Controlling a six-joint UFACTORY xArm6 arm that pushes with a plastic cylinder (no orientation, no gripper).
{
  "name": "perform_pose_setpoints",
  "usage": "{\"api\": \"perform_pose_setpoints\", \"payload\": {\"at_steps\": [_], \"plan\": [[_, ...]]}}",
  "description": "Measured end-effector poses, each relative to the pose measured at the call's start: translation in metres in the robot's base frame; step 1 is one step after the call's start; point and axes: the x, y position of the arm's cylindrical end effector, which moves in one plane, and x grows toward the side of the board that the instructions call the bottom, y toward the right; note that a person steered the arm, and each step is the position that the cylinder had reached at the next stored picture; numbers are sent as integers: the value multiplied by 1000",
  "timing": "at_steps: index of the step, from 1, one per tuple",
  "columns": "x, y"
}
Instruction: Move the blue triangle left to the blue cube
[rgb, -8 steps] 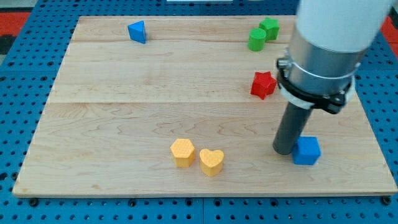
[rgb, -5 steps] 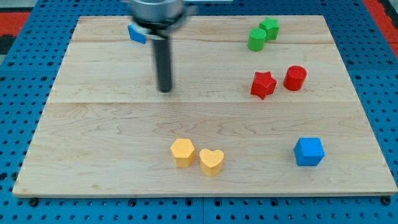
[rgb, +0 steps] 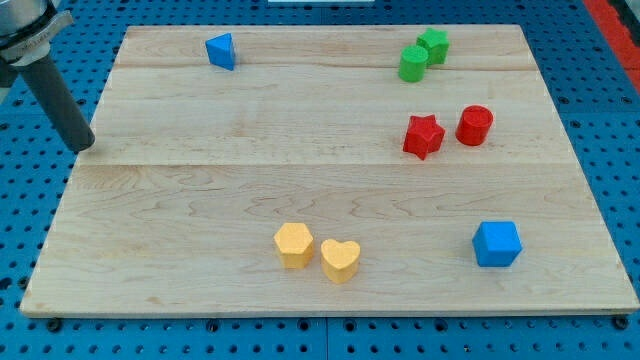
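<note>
Blue pegboard (rgb: 30, 230) surrounded the pale wooden worktop (rgb: 200, 190), which carried every block loose, none in a container. Near the view's top left lay the blue triangle (rgb: 221, 50); the blue cube (rgb: 496, 243) sat well apart at the bottom right. Two green blocks (rgb: 423, 54) touched at the top right, with a red star (rgb: 423, 135) and red cylinder (rgb: 474, 125) below them. A yellow hexagon (rgb: 294, 244) and yellow heart (rgb: 340, 259) sat together near the bottom. My tip (rgb: 82, 147) rested at the worktop's left edge, below-left of the triangle, touching no block; the rod had no jaws.
</note>
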Motion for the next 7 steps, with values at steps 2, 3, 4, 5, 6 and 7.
{"api": "perform_pose_setpoints", "payload": {"at_steps": [2, 3, 4, 5, 6, 7], "plan": [[-3, -21], [-43, 1], [-109, 36], [-167, 59], [-188, 113], [-144, 174]]}}
